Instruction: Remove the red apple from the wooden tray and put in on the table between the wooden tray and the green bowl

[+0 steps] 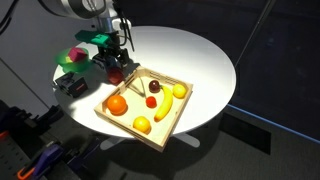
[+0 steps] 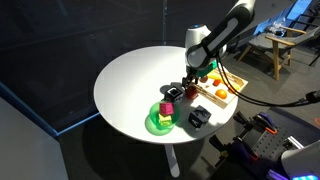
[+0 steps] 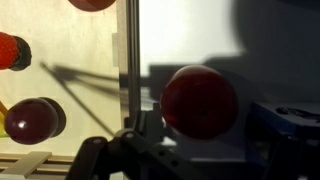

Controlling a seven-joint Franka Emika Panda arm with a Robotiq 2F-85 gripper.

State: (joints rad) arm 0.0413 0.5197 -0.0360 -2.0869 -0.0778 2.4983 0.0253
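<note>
The red apple [image 3: 198, 102] sits below my gripper's [image 3: 200, 118] jaws, which are open, just outside the edge of the wooden tray [image 3: 70, 70], on the white table [image 3: 200, 30]. In both exterior views the apple [image 1: 117, 74] lies beside the tray corner [image 1: 172, 112] [image 2: 232, 84]. The green bowl [image 1: 73, 60] [image 2: 159, 124], with something pink in it, stands a short way beyond, apart from the gripper.
In the tray lie an orange [image 1: 117, 104], a banana [image 1: 167, 109], a lemon [image 1: 142, 125], a small red fruit [image 1: 152, 101] and a dark maroon fruit [image 3: 32, 120]. A dark cube [image 1: 70, 86] [image 2: 198, 118] stands near the bowl and the table's edge.
</note>
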